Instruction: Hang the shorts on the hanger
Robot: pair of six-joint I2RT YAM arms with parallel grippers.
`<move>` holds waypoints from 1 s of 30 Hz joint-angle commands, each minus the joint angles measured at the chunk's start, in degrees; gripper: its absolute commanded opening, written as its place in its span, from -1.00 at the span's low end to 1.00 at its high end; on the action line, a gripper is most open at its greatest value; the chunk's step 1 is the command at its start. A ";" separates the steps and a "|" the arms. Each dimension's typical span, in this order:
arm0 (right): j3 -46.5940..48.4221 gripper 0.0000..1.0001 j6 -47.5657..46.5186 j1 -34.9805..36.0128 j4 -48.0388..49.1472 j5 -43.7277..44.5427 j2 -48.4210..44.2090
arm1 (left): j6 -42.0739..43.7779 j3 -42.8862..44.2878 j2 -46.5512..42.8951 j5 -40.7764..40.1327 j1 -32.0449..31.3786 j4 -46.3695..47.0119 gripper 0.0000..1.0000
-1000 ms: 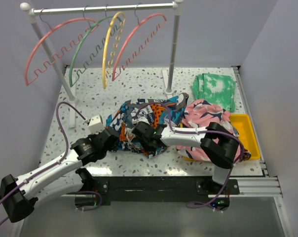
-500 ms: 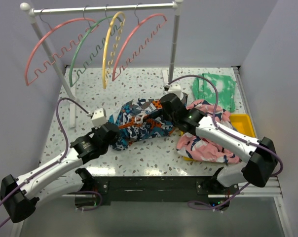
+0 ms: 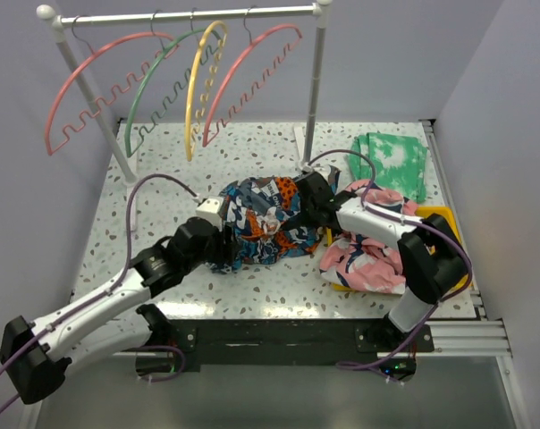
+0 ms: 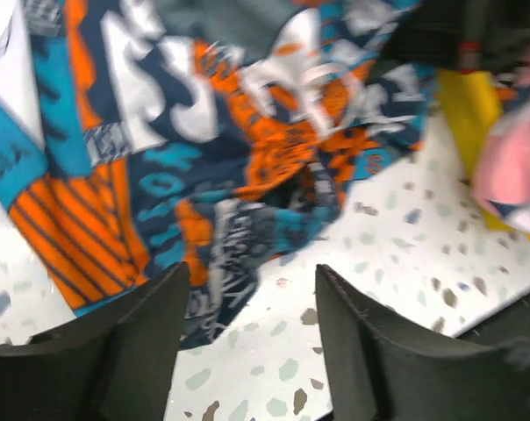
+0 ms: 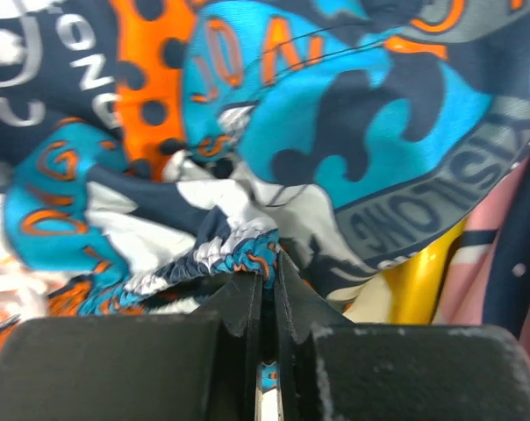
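Observation:
The shorts, a busy blue, orange, black and white print, lie bunched mid-table. My right gripper is at their right side and, in the right wrist view, is shut on a gathered edge of the shorts. At their left edge my left gripper stands open above the shorts, holding nothing. Two coral-pink hangers hang on the rack at the back, away from both grippers.
The white rack also carries a green hanger and a yellow hanger. A pink floral garment lies partly over a yellow bin at the right. A green-and-white cloth is at the back right.
My left gripper has opened and let go of the shorts, sliding right. My right gripper closed on the shorts and carried that edge up and right; the cloth has bunched.

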 commanded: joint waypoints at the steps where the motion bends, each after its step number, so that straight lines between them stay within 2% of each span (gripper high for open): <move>1: 1.00 -1.00 1.48 0.47 2.32 -3.48 -3.92 | 10.65 8.45 -6.99 11.42 0.28 1.59 0.31; 4: 0.91 -1.00 1.65 0.47 2.76 -4.80 -5.06 | 13.73 16.61 -7.62 12.84 0.28 2.38 0.30; 6: 0.64 -1.00 1.74 0.47 3.29 -5.33 -5.94 | 15.22 24.25 -5.78 10.22 0.19 3.25 0.16; 7: 0.38 -1.00 1.92 0.47 3.46 -5.42 -6.20 | 16.18 26.98 -4.72 9.51 0.28 3.61 0.16; 8: 0.38 -1.00 2.01 0.47 3.64 -5.33 -6.47 | 18.11 32.66 -2.19 8.11 0.28 3.78 0.16; 10: 0.20 -1.00 2.27 0.47 3.73 -5.33 -7.00 | 20.22 38.58 0.98 1.61 0.28 3.43 0.18; 11: 0.20 -1.00 2.27 0.47 3.64 -5.25 -7.26 | 22.93 43.92 4.48 -0.24 0.19 3.43 0.24; 15: -0.50 -1.00 2.53 0.47 4.52 -5.33 -7.79 | 28.67 55.11 12.94 -7.79 0.45 3.25 0.29; 17: -0.50 -1.00 2.62 0.47 4.43 -5.77 -7.61 | 30.33 62.57 18.89 -8.70 2.37 0.12 0.29; 19: -0.15 -1.00 2.18 0.47 4.26 -6.04 -7.52 | 30.69 68.89 22.69 -5.72 5.97 -1.75 0.29; 24: -0.24 -1.00 1.74 0.47 4.34 -6.65 -7.26 | 34.12 75.51 31.14 0.43 10.82 -2.19 0.31; 30: -0.24 -1.00 1.39 0.47 4.69 -8.41 -6.56 | 36.67 80.62 37.29 0.36 12.58 -3.33 0.31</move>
